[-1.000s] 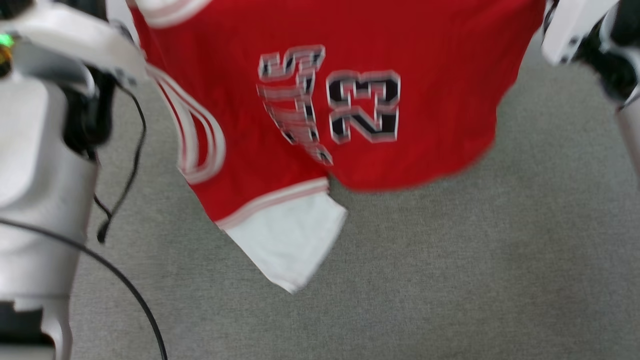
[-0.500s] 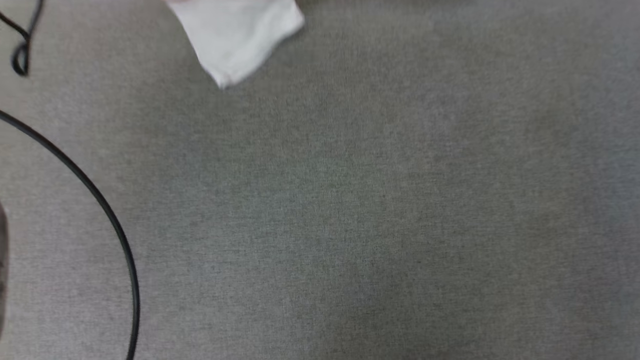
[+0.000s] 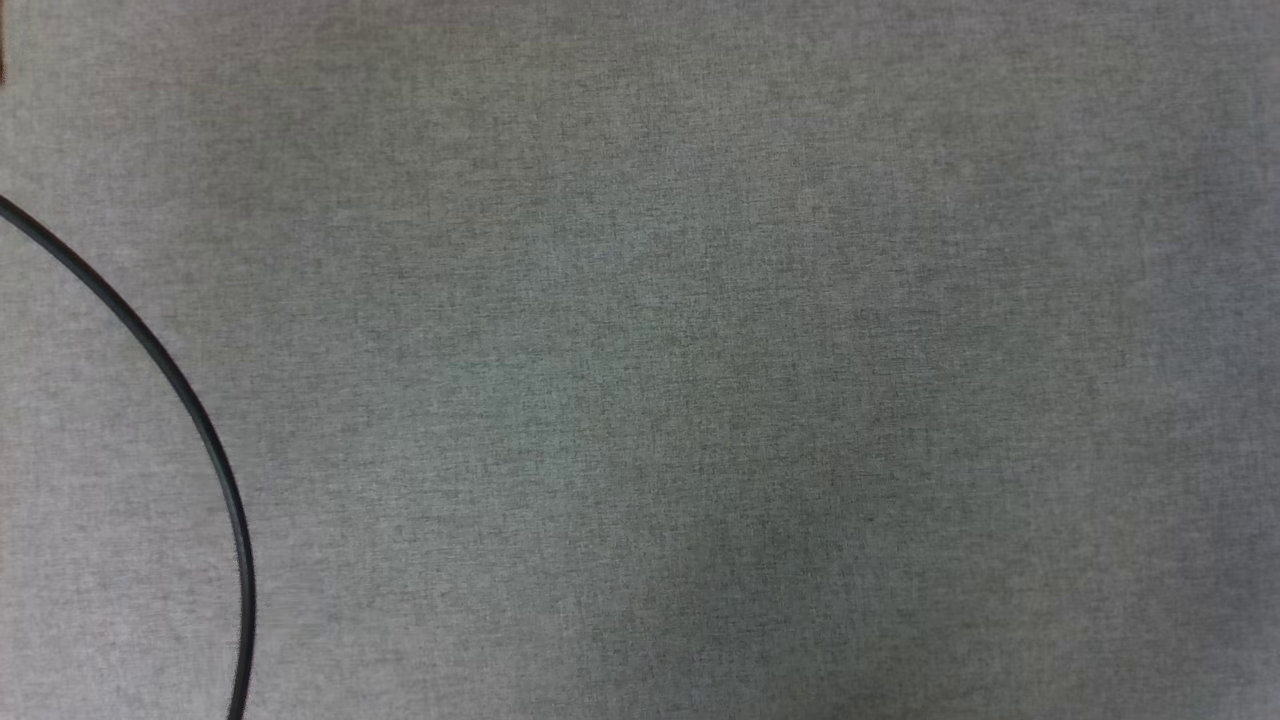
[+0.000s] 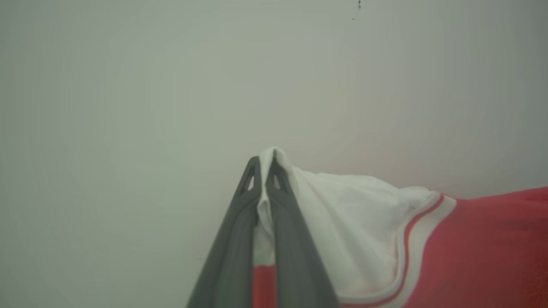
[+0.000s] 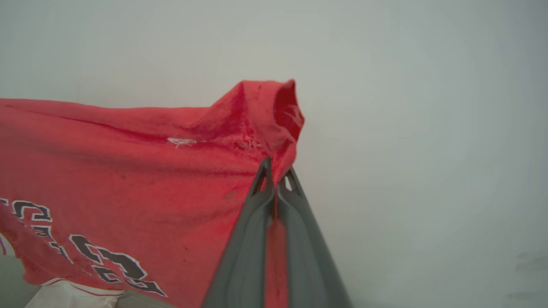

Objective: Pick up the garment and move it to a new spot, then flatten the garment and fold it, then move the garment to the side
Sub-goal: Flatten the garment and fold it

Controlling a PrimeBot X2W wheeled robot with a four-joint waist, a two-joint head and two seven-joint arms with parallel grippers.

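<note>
The garment (image 5: 128, 171) is a red jersey with black white-outlined numerals, and it hangs in the air before a pale wall. My right gripper (image 5: 276, 179) is shut on a bunched red corner of it. In the left wrist view the garment (image 4: 471, 248) spreads to the right, its white sleeve trimmed in red and white. My left gripper (image 4: 262, 171) is shut on the tip of that white sleeve, which pokes up between the two dark fingers.
The head view looks down on the grey cloth-like table top. A thin black cable (image 3: 190, 400) curves across its left side.
The head camera has swung down: the garment and both forearms, which were in the head view a second ago, have slid out past its top edge, leaving table top and cable.
</note>
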